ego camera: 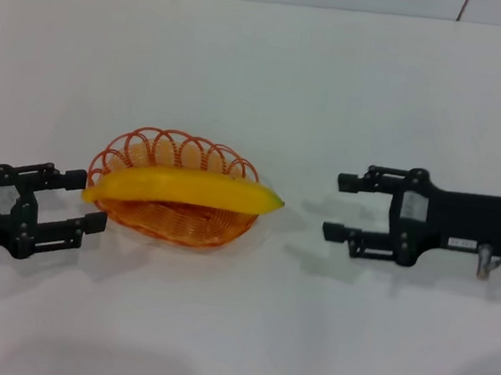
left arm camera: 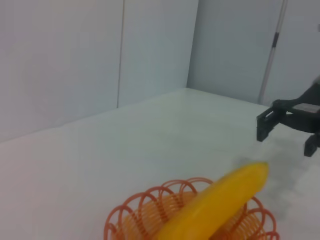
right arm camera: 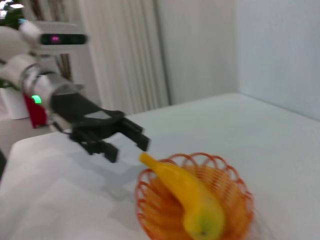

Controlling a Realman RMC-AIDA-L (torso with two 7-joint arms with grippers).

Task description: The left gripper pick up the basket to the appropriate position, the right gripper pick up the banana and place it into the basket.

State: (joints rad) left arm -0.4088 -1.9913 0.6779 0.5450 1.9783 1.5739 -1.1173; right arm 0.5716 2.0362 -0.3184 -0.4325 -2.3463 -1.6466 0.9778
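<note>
1. Head view. The white label on my right gripper (ego camera: 341, 205) carries print too small to read; no other writing shows. The basket (ego camera: 174, 187) sits on the white table (ego camera: 263, 80), and the banana (ego camera: 183, 190) lies lengthwise across it, resting on the rim, its dark tip poking past the side facing my right gripper. My left gripper (ego camera: 88, 198) is just beside the basket's opposite end, fingers spread, holding nothing; the upper fingertip is close to the banana's blunt end, and I cannot tell if they touch. My right gripper is well apart from the basket, fingers spread wide, empty. Both arms are cut off at the picture's edges.

2. Left wrist view. My own fingers do not show. The basket (left arm camera: 150, 210) is cut off at the edge, the banana (left arm camera: 220, 200) lying over its rim. Beyond the basket, my right gripper (left arm camera: 285, 134) is open, partly cropped.

3. Right wrist view. The banana (right arm camera: 187, 195) lies in the basket (right arm camera: 235, 190), one end over the rim. Beyond the basket, my left gripper (right arm camera: 127, 146) stands near that end, fingers apart, blurred.
</note>
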